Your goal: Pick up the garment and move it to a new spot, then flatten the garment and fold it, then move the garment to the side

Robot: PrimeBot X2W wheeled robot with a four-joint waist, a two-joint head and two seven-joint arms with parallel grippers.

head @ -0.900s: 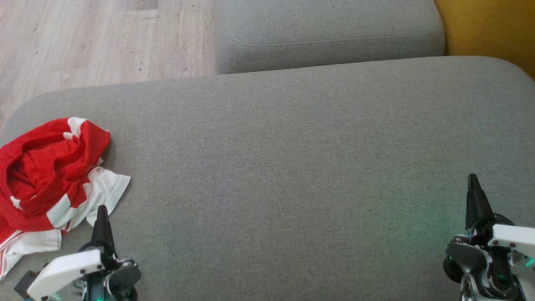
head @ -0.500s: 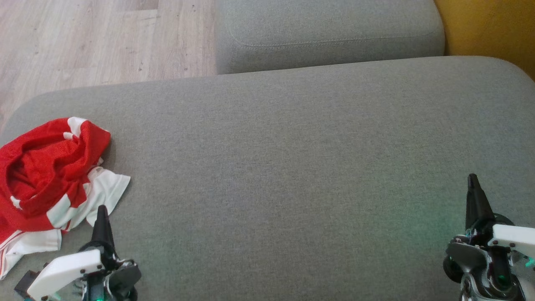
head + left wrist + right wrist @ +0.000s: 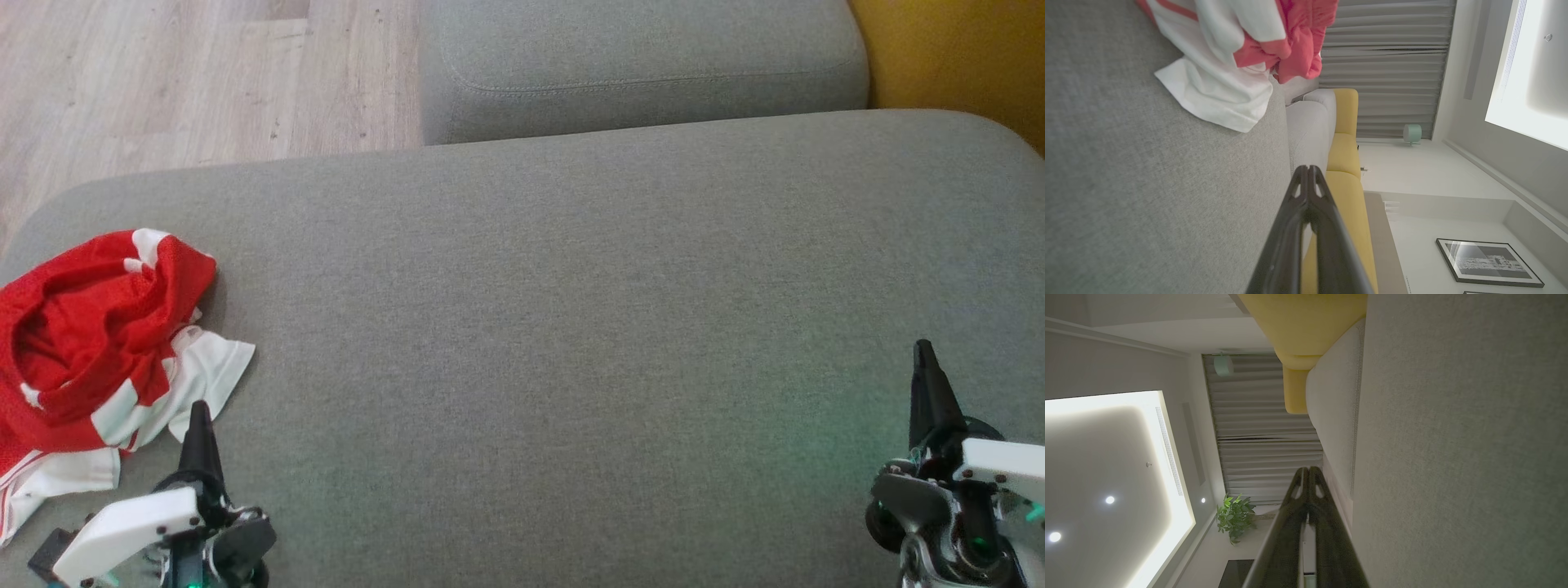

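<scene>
The garment [image 3: 98, 343], red with white panels, lies crumpled at the left edge of the large grey cushion [image 3: 571, 310]. In the left wrist view the garment [image 3: 1229, 61] sits ahead of the fingers, a white flap nearest. My left gripper [image 3: 198, 416] hovers just below the garment's white corner, shut, holding nothing, its two fingers pressed together in its wrist view [image 3: 1308, 170]. My right gripper [image 3: 923, 353] stands at the lower right over bare cushion, far from the garment, shut and empty, its fingers also together in the right wrist view [image 3: 1307, 470].
A second grey cushion [image 3: 645, 65] lies behind the large one. Yellow upholstery [image 3: 955, 57] shows at the top right. Wood floor [image 3: 180, 82] lies beyond the cushion at the top left. Bare grey fabric spreads between the two grippers.
</scene>
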